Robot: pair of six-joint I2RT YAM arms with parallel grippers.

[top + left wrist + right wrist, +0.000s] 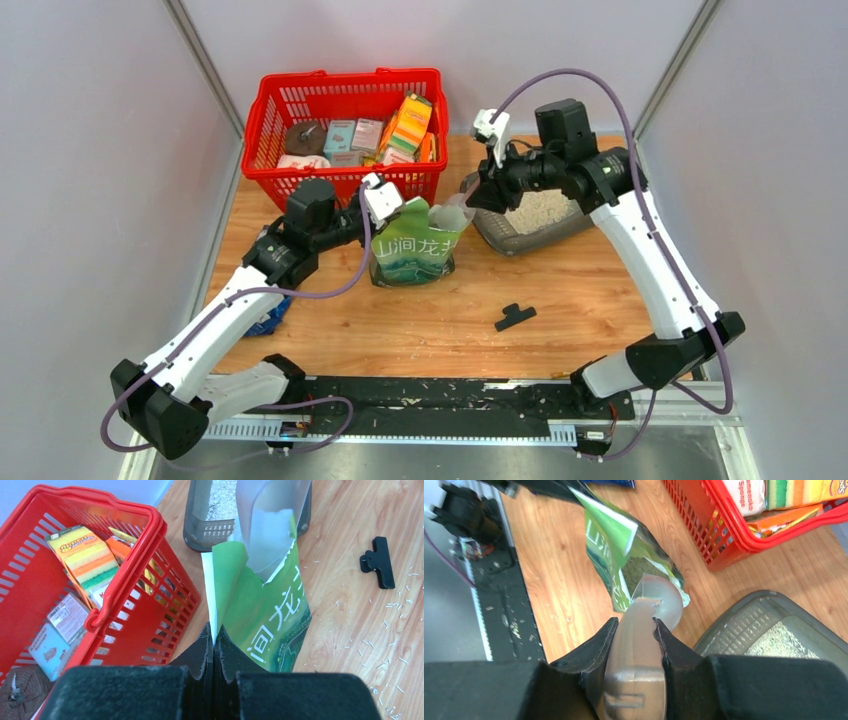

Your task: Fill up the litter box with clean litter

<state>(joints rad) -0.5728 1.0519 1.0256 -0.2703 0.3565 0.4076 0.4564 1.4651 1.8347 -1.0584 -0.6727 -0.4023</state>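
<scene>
1. The left hand (214, 635), pinched fully closed, grips the pouch (265, 610) by its edge.
2. The right hand (635, 624), part open, clamps a scoop (656, 597) dipped into the pouch mouth ahead.
3. The box (734, 625), holding litter (784, 640), sits just right of it.

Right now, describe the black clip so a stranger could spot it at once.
Start at the wooden table and find the green pouch standing near its middle. On bare wood right of the pouch, toward the near edge, lies the black clip. It alone is small, all black and touches nothing.
</scene>
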